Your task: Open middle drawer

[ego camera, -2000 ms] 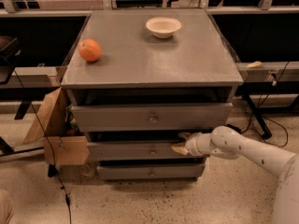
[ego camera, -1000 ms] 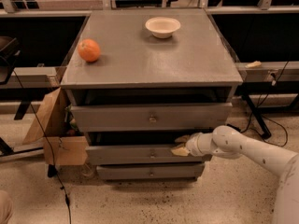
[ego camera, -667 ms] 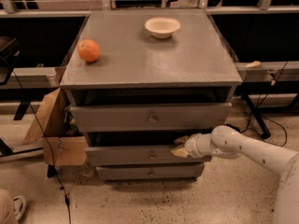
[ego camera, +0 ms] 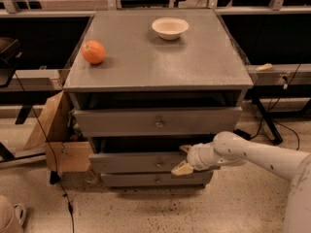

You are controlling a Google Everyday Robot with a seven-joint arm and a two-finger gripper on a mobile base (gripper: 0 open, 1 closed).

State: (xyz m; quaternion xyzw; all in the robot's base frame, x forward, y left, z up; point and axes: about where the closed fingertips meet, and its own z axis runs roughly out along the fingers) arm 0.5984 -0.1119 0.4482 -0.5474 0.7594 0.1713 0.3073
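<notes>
The grey desk [ego camera: 194,72] is filling mid-frame, with the middle drawer [ego camera: 126,163] sitting low in it, between the taller front [ego camera: 116,123] above and the slimmest front [ego camera: 126,180] below. My pincer [ego camera: 183,159] is hovering at the drawer's right half, released, fingers spread (right of the knob [ego camera: 159,163]). I am judging the drawer as already pulled open; next I am moving my pincer away from it.

orange [ego camera: 93,52]: I see it far-left on cabinet top [ego camera: 160,64].
bowl [ego camera: 170,27]: white, upright, far edge, well apart from orange.
top drawer [ego camera: 121,122]: grey, knob at ctr.
bottom drawer [ego camera: 126,179]: slimmest front, nr floor.
cardboard box [ego camera: 58,152]: left of cabinet, flap tilted up.
cable [ego camera: 46,130]: black, crosses box front.
gripper [ego camera: 183,159]: low right, btw top & bottom drawers.
</notes>
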